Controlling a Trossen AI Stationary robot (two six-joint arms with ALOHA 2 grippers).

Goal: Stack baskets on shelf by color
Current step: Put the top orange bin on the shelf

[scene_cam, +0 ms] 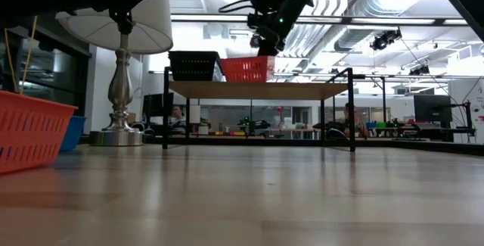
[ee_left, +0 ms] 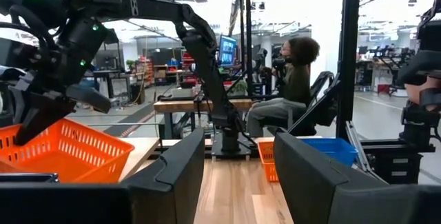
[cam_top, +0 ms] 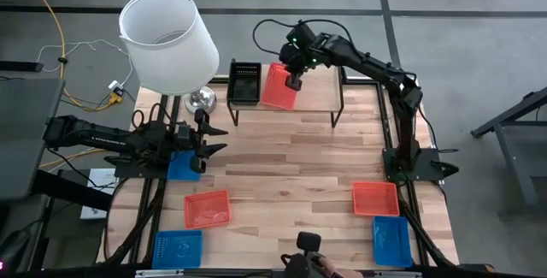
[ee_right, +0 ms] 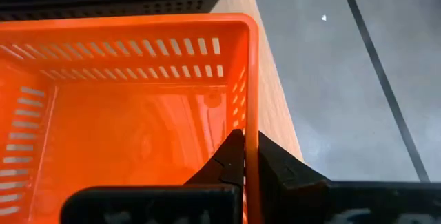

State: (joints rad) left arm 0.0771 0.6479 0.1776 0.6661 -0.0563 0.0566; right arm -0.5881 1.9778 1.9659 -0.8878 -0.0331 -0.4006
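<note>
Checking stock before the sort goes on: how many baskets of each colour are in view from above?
Red baskets: 3
Blue baskets: 3
Black basket: 1
Total: 7

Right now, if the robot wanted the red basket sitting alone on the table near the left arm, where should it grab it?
Probably by one thin side wall of the red basket, coming straight down from above. It lies flat and open side up, so a rim is free to pinch. The right gripper grips the red basket on the shelf that way: one finger inside the wall, one outside.
</note>
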